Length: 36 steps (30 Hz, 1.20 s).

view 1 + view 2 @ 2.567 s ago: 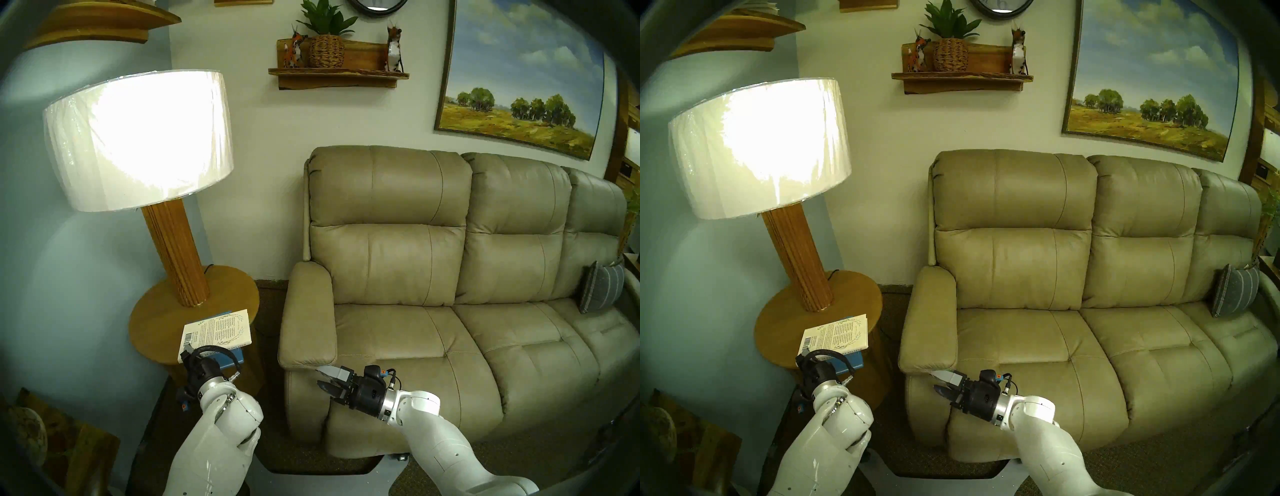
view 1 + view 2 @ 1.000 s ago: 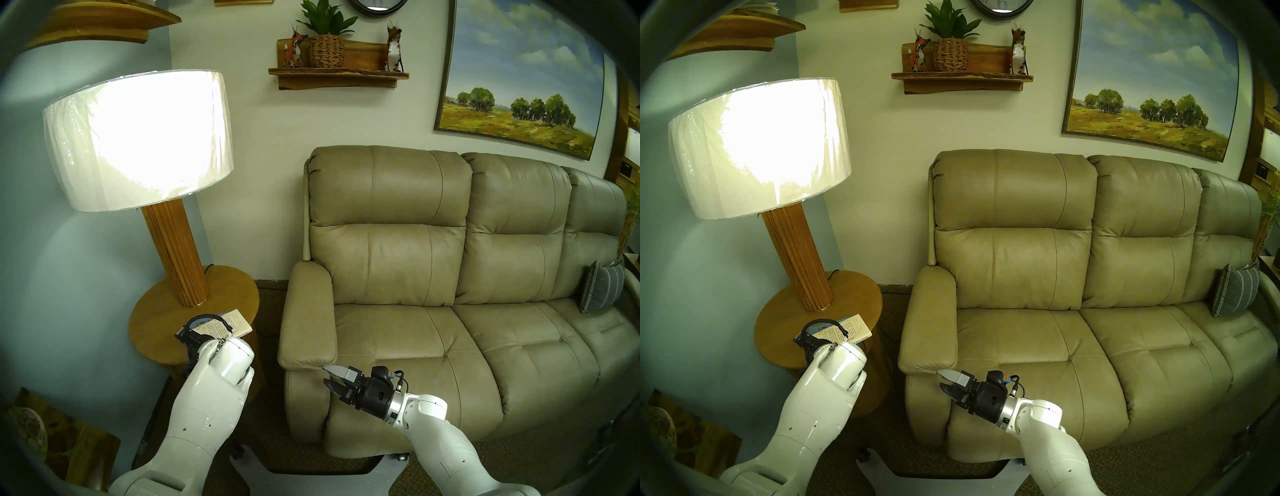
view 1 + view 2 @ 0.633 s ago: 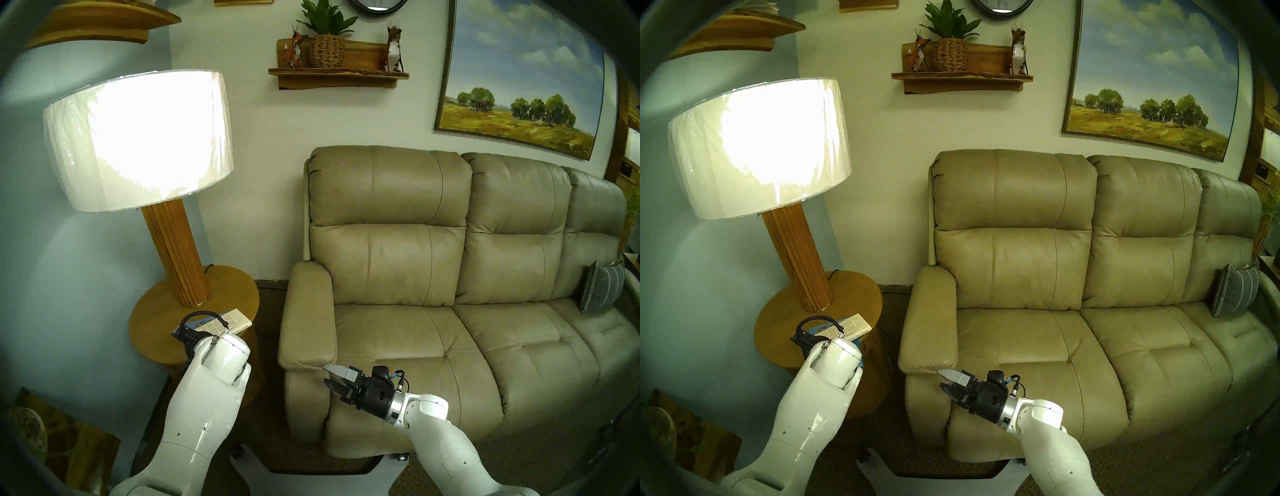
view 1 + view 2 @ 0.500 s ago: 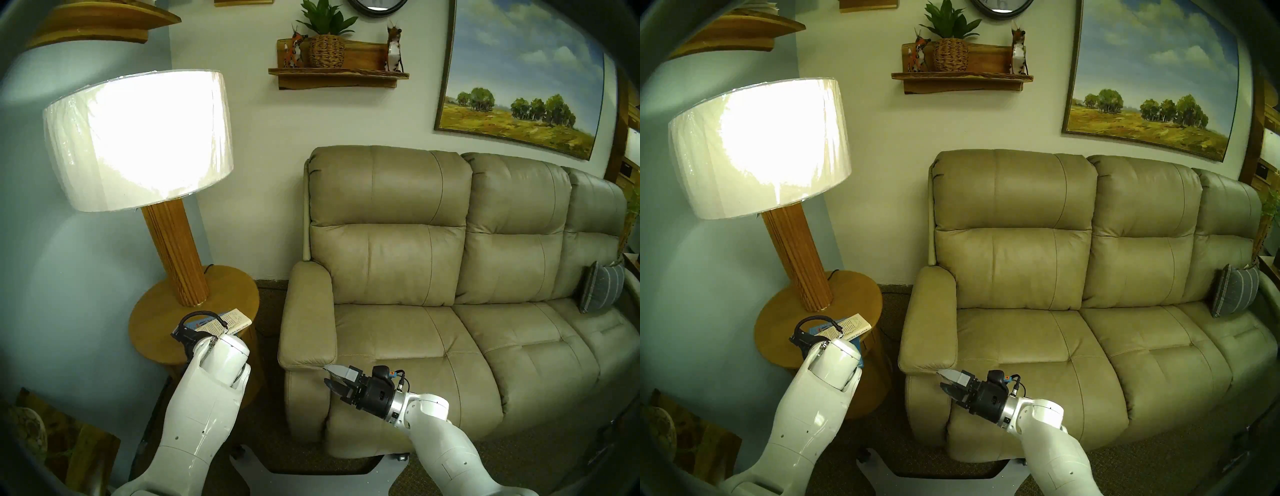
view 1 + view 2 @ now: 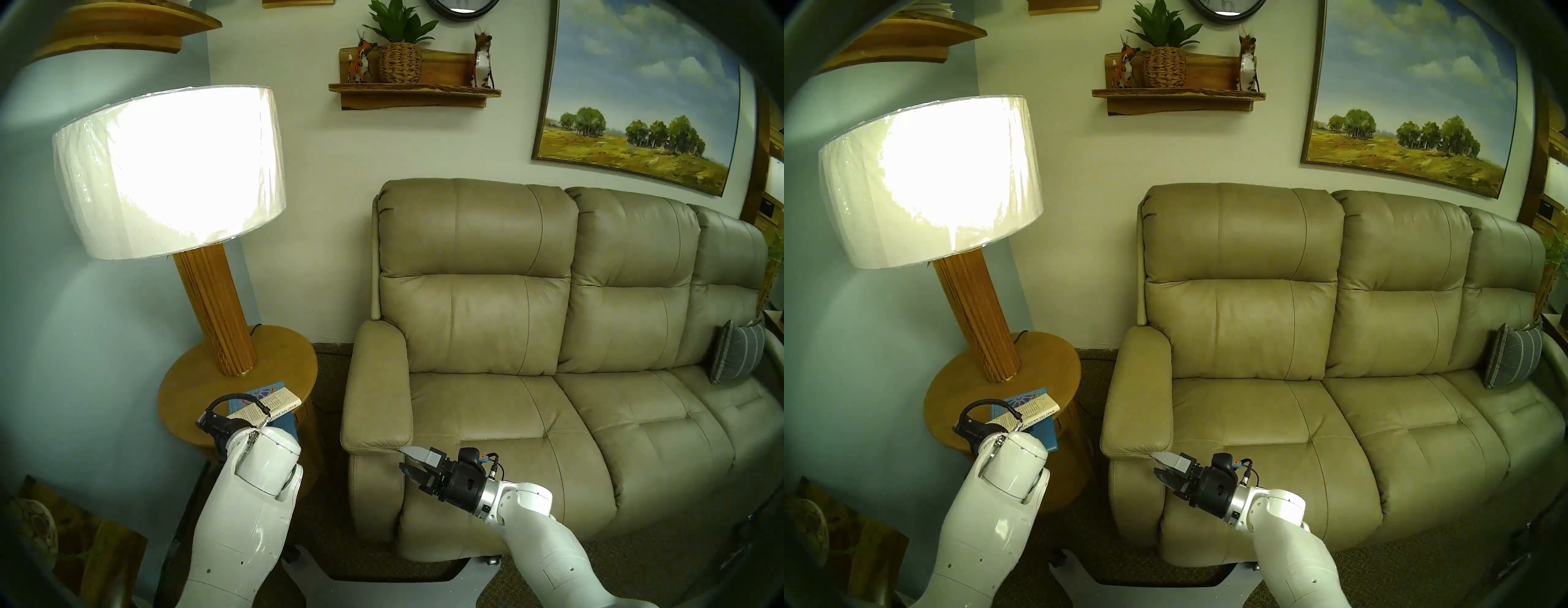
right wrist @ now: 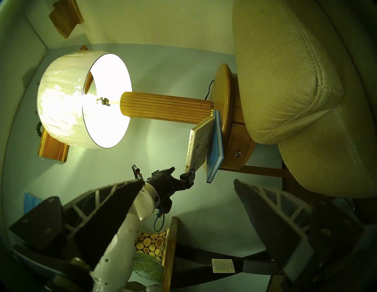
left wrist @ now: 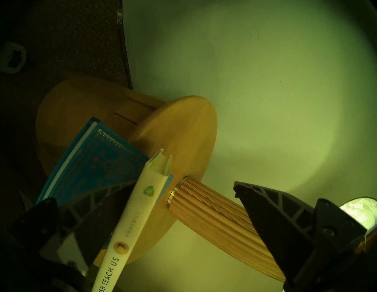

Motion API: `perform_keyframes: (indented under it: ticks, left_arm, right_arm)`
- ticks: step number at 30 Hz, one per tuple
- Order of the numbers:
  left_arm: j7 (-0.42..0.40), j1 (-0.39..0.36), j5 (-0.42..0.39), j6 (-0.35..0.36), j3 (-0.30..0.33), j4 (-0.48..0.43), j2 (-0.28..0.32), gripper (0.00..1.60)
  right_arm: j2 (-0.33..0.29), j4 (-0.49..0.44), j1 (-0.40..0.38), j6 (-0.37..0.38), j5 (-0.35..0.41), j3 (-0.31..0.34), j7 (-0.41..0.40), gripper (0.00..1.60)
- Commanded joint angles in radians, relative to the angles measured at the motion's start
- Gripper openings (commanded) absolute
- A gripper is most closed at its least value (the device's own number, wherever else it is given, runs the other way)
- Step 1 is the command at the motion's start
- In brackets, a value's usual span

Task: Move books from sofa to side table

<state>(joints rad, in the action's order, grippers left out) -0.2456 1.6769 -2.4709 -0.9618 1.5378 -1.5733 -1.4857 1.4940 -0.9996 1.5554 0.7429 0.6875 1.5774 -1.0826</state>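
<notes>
The cream paperback (image 5: 278,402) leans tilted on the blue hardcover (image 5: 285,421), which lies on the round wooden side table (image 5: 186,382) and overhangs its front edge. In the right wrist view the paperback (image 6: 199,146) has its near end raised off the blue book (image 6: 216,146). My left gripper (image 7: 183,183) is open at that raised end, with one finger (image 7: 95,201) between the two books and the other finger (image 7: 263,210) far off by the lamp post. My right gripper (image 5: 403,459) is open and empty in front of the beige sofa's (image 5: 488,407) left arm. No book lies on the sofa.
A lit lamp (image 5: 169,170) with a thick wooden post (image 5: 216,305) stands on the back of the side table. A grey striped pillow (image 5: 736,352) sits at the sofa's right end. A wooden piece (image 5: 102,556) stands on the floor at lower left.
The paperback lay flat on the blue book; now it is tilted, near end raised. My left arm reached over the books, then drew back left, uncovering more blue cover. The right gripper barely moved.
</notes>
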Motion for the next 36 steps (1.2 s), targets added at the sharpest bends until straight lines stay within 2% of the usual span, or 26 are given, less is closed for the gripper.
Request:
perform_keyframes:
  ticks: [1,4,9,10,15,19,22,27,36]
  left_arm:
    - [-0.020,0.060,0.011,0.002,0.007,-0.080,0.001,1.60]
    - [-0.024,0.076,0.009,0.002,0.010,-0.082,-0.008,1.60]
    - [-0.002,0.060,-0.004,0.006,0.026,-0.053,0.001,1.60]
    - [0.033,0.058,-0.014,0.015,0.021,-0.069,0.019,1.60]
    - [0.049,0.041,-0.010,0.002,-0.002,-0.092,0.005,1.60]
    - [0.068,0.039,-0.007,0.002,-0.031,-0.070,-0.003,1.60]
    - [0.060,0.042,-0.008,0.005,-0.029,-0.042,-0.011,1.60]
    - [0.062,0.065,-0.020,0.033,-0.017,-0.047,-0.011,1.60]
    - [0.047,0.116,-0.011,0.054,-0.033,-0.088,-0.027,1.60]
  right_arm:
    - [-0.001,-0.041,0.015,-0.002,0.010,-0.001,-0.028,1.60]
    - [-0.001,-0.053,0.025,0.000,0.010,-0.001,-0.030,1.60]
    - [-0.002,-0.069,0.038,0.001,0.010,-0.001,-0.027,1.60]
    - [-0.001,-0.070,0.039,0.000,0.010,0.000,-0.026,1.60]
    - [0.003,-0.067,0.038,-0.003,0.009,-0.002,-0.024,1.60]
    - [0.004,-0.093,0.055,0.001,0.009,-0.005,-0.025,1.60]
    - [-0.001,-0.093,0.056,0.002,0.012,0.002,-0.022,1.60]
    - [-0.006,-0.080,0.049,0.000,0.014,0.007,-0.025,1.60]
    - [-0.003,-0.097,0.057,0.005,0.016,0.007,-0.017,1.60]
